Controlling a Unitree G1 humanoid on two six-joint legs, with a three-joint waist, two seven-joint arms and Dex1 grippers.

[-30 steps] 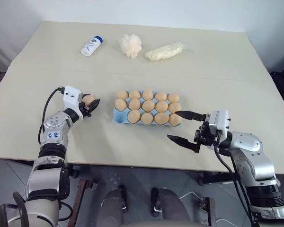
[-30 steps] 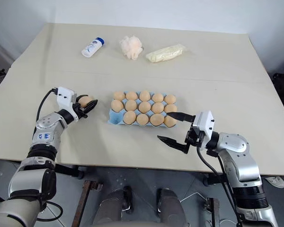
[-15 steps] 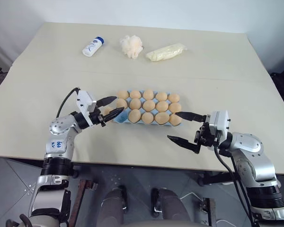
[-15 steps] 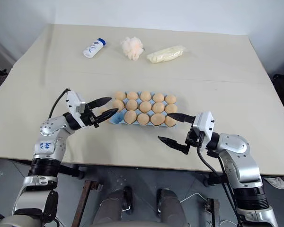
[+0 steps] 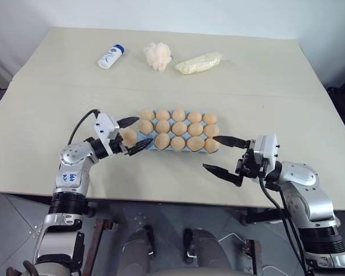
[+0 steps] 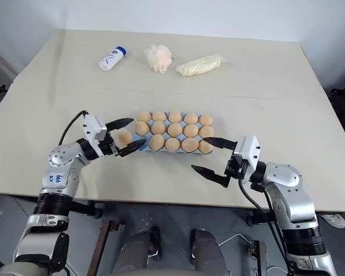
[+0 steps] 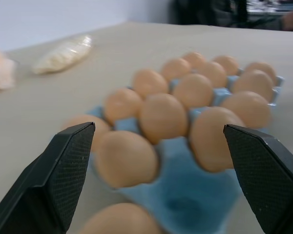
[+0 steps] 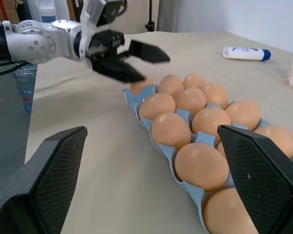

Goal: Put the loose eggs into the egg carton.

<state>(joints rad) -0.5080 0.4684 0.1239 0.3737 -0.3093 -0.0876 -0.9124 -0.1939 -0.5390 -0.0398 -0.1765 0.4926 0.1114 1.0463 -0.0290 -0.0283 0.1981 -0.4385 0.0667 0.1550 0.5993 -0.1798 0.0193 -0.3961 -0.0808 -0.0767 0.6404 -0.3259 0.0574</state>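
Observation:
The light-blue egg carton (image 5: 147,142) lies mid-table, with eggs in every cup except the front-left one, which shows bare blue (image 7: 180,202). One loose egg (image 5: 128,137) rests just off the carton's left end, beside that bare cup. My left gripper (image 5: 144,130) is open, and its fingers straddle this egg without gripping it. In the right wrist view the same egg (image 8: 136,87) sits under those fingers. My right gripper (image 5: 209,152) hangs open and holds nothing, near the carton's front-right corner.
Along the far side of the table lie a white bottle with a blue cap (image 5: 111,56), a fluffy cream puff (image 5: 158,56) and a pale yellow wrapped packet (image 5: 200,62). The table's front edge runs just below both grippers.
My left gripper carried the egg rightwards to the carton's left end, then opened, and the egg now sits free between its fingers. The right arm has not moved.

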